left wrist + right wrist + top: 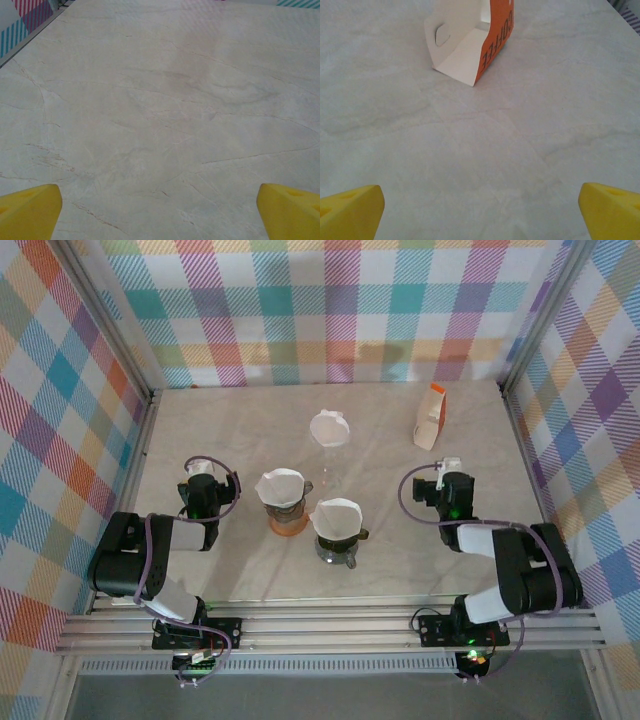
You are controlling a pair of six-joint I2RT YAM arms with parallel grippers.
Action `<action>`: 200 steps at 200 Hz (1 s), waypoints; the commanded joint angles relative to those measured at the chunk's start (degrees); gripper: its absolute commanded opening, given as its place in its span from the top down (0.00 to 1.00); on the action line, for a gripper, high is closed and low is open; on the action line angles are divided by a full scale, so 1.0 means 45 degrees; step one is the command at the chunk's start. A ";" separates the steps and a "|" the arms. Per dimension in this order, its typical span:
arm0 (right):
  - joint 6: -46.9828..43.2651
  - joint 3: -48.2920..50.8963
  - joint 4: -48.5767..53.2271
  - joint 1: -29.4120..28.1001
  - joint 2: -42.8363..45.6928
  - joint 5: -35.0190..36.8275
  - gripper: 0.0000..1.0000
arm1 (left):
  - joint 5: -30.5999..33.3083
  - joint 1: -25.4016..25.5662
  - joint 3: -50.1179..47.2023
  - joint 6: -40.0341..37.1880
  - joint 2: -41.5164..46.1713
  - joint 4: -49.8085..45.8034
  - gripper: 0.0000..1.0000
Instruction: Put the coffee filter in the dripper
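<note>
At the near edge of the table [230, 420] our two arms sit folded low, one to each side of the drippers. The left gripper [204, 470] is spread wide and grips nothing; in its wrist view the yellow fingertips [27, 210] stand at the bottom corners with only pale marbled tabletop between and beyond them. The right gripper [447, 470] is just as wide apart and also has hold of nothing, its own yellow fingertips [350, 210] framing bare table. Between the two grippers, nearest to us, stands the dark dripper [338, 548] with a white coffee filter [338, 518] seated in its mouth. Just beside it, to the left and slightly farther back, is the orange dripper [289, 523], which likewise carries a white paper cone [280, 486] in its top. The two stand close together, but we cannot tell whether they touch. Farther back, near the middle of the table, a third white filter [330, 428] sits atop a clear glass piece [328, 475] whose shape we cannot make out. Off to the right of that, ahead of the right gripper and well apart from it, stands an orange and white carton [470, 42] printed with the word COFFEE, its open white inside turned toward the right wrist camera. Checked walls [330, 310] in many colours close the table in at the back and both sides.
</note>
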State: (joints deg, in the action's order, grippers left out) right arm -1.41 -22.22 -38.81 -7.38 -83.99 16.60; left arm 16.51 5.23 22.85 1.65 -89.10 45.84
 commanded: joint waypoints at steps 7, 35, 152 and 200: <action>0.0218 -0.0767 -0.0878 0.0674 -0.0408 -0.1609 0.01 | -0.0002 0.0068 0.0041 -0.0132 -0.0029 0.0415 0.00; 0.0557 -0.0242 -0.2079 0.1300 -0.0796 -0.2754 0.01 | -0.0004 0.0067 0.0039 -0.0132 -0.0034 0.0418 0.00; 0.0695 -0.0130 -0.2226 0.1374 -0.0867 -0.2615 0.01 | 0.0000 0.0068 0.0039 -0.0133 -0.0032 0.0418 0.00; 0.0684 -0.0137 -0.2226 0.1370 -0.0867 -0.2615 0.01 | -0.0014 0.0067 0.0039 -0.0133 -0.0044 0.0418 0.00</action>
State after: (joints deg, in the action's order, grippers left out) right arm 0.86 -23.31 -46.72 -1.50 -87.85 4.93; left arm 16.51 5.23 22.85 1.65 -89.10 45.84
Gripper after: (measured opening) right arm 0.990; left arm 0.999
